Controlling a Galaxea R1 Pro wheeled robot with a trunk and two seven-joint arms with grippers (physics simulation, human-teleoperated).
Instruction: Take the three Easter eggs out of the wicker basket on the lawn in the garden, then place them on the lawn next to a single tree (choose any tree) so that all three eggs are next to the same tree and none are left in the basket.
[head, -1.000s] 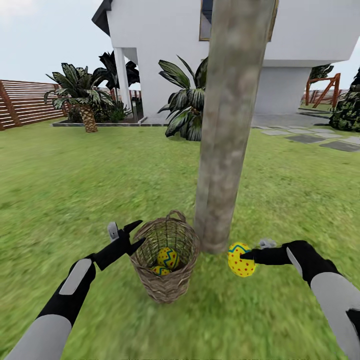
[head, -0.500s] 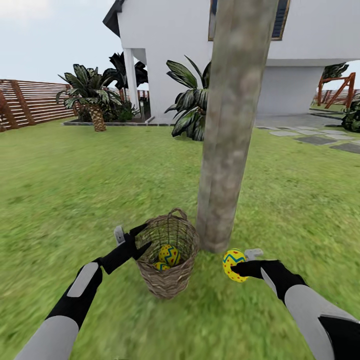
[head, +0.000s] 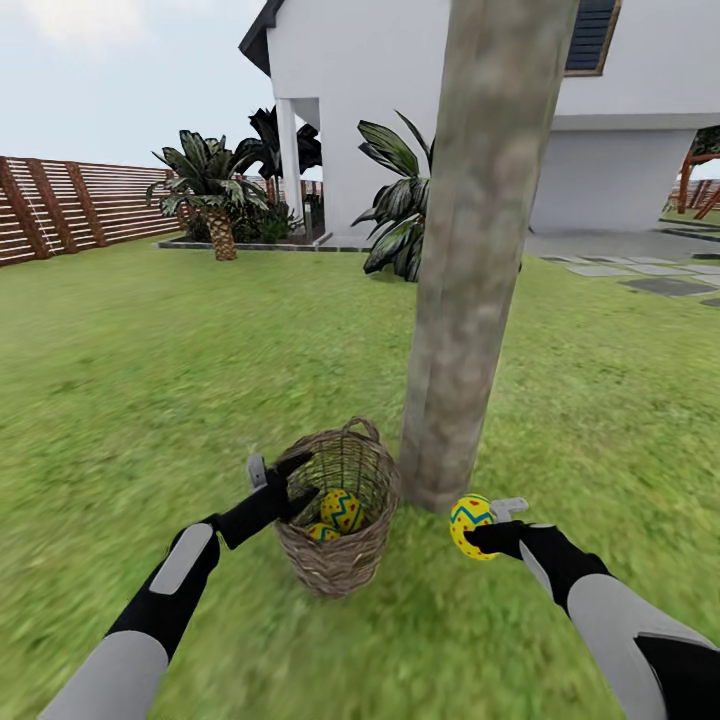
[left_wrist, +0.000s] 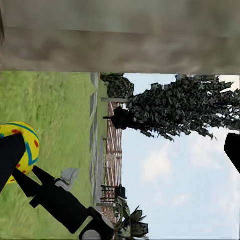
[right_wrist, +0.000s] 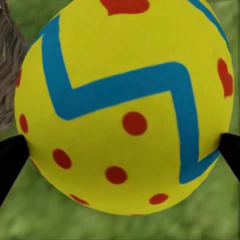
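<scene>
In the garden, the left gripper (head: 285, 480) has crept closer to the basket (head: 338, 520), its fingers spread and empty at the rim, two eggs (head: 340, 508) still inside; beside the tree (head: 470, 300), the right gripper (head: 478, 530) has brought its egg (head: 468, 524), pinched between its fingers, lower toward the lawn (head: 150, 370), so the first placement looks near; no writing is readable anywhere

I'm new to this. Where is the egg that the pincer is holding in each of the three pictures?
Head view: the held egg is low and right of centre, beside the tree trunk, in the right pincer.
Left wrist view: it sits at the left edge.
Right wrist view: it spans the middle, close up.
Shared landmark: the trunk.
</scene>
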